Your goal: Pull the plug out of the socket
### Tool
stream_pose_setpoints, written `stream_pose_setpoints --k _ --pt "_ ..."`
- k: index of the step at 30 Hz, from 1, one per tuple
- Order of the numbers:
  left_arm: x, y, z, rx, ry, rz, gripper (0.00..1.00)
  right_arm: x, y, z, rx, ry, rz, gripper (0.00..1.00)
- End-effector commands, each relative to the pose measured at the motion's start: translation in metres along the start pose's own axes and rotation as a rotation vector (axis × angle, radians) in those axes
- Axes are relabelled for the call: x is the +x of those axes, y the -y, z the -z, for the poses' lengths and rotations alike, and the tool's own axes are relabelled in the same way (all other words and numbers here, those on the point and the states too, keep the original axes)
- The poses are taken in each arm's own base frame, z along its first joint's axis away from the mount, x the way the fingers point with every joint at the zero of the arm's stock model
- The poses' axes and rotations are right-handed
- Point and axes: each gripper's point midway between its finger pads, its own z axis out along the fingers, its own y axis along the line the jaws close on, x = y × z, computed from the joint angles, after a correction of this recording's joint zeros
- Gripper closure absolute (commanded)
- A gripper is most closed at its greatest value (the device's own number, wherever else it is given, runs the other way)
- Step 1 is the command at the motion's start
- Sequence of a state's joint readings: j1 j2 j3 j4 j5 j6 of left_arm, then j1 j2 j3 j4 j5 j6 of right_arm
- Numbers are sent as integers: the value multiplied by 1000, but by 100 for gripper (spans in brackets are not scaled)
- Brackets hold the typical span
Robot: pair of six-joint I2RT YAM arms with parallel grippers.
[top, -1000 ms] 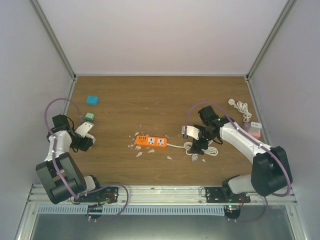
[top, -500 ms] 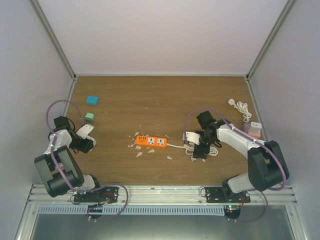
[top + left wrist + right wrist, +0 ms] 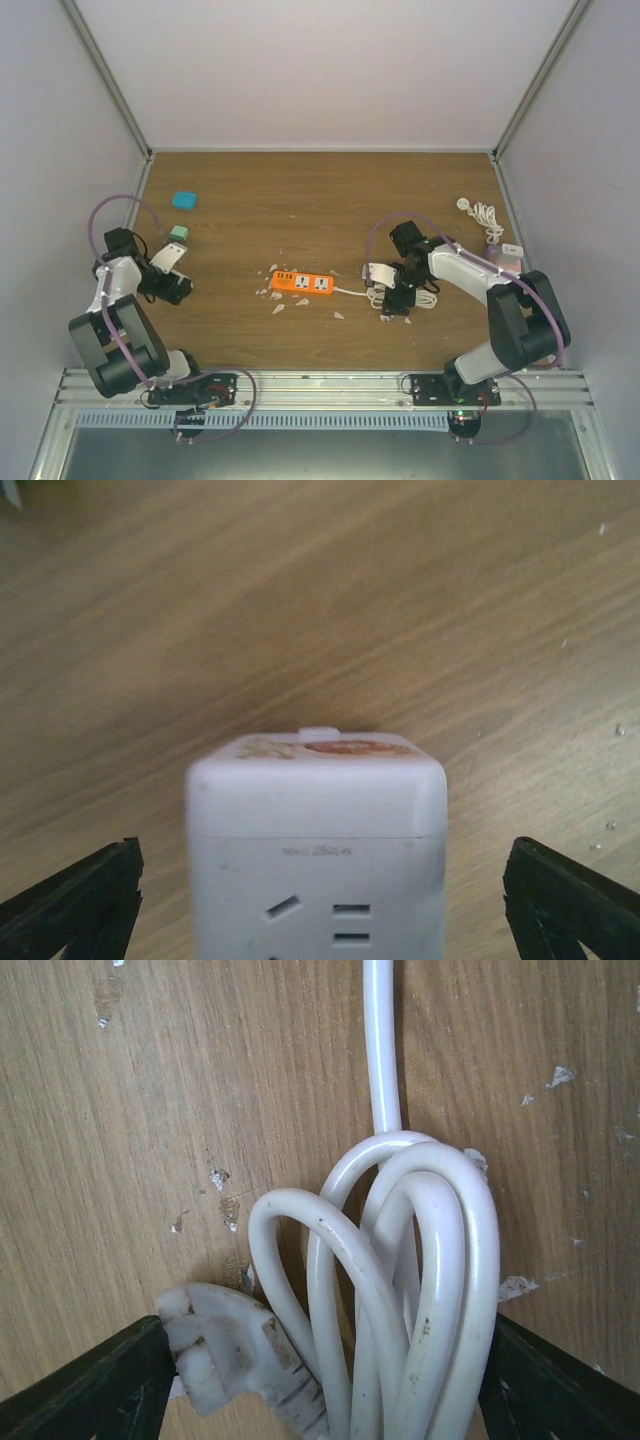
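Note:
An orange power strip point(image 3: 302, 283) lies mid-table. Its white cable runs right to a coil point(image 3: 420, 297). In the right wrist view the coil point(image 3: 420, 1290) lies with a white plug point(image 3: 225, 1350) at its lower left, flat on the wood and in no socket. My right gripper point(image 3: 320, 1385) is open, one finger by the plug and the other by the coil's right loop; it shows in the top view point(image 3: 396, 300). My left gripper point(image 3: 320, 905) is open, its fingers apart on either side of a white cube socket point(image 3: 315, 830). In the top view the left gripper point(image 3: 170, 287) hides the cube.
A small green cube point(image 3: 178, 234) and a teal block point(image 3: 184, 200) lie at the far left. A second white cable point(image 3: 482, 213) and a pink-and-white adaptor point(image 3: 510, 258) lie at the right wall. White chips point(image 3: 278, 306) are scattered around the strip.
My right arm has swung a little left and settled lower over the coil. The left arm has barely moved.

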State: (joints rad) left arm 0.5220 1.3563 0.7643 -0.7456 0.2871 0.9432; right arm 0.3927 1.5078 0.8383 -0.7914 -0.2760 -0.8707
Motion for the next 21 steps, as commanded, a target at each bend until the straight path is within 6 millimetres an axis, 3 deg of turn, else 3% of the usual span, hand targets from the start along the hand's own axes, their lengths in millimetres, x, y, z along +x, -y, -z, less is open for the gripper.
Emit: stream_pose_setpoints --k 1,11,21 --pt "-28 -8 27 -37 110 -13 1 23 46 -16 186 -141 44 22" --pt "-45 -9 56 -90 182 -29 1 11 101 -20 256 -167 71 53" --pt "-63 -7 81 -116 259 -39 1 0 184 -11 380 -183 106 67"
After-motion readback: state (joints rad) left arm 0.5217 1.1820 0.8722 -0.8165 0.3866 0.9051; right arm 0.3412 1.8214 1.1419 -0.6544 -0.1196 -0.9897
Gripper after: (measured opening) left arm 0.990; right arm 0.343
